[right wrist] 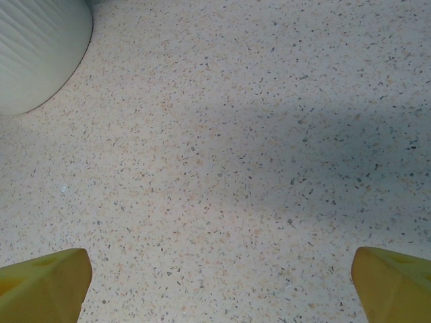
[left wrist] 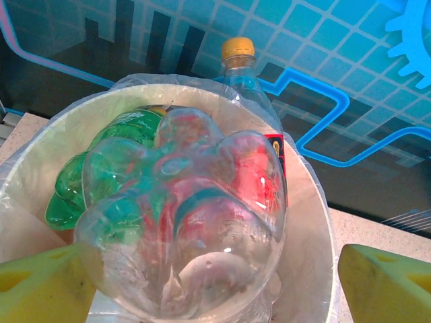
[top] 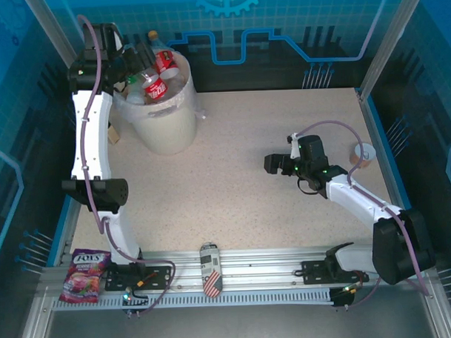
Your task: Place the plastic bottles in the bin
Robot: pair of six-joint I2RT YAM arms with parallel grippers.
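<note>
The cream bin (top: 167, 132) with its clear liner stands at the far left and is piled with plastic bottles (top: 155, 88). My left gripper (top: 133, 68) hovers over its left rim, open. In the left wrist view the yellow fingers (left wrist: 40, 286) stand wide apart around the base of a clear red-labelled bottle (left wrist: 195, 222) lying on the pile, with a gap on its right side. A green bottle (left wrist: 111, 158) lies under it. A yellow-capped bottle (left wrist: 238, 50) stands at the far rim. My right gripper (top: 273, 165) is open and empty over bare table (right wrist: 222, 175), with the bin (right wrist: 34, 54) ahead on its left.
A patterned can (top: 210, 268) lies on the near rail at centre, and a candy bag (top: 85, 275) at the near left. A paper cup (top: 364, 154) stands by the right wall. A small tan object (top: 115, 134) sits beside the bin's left foot.
</note>
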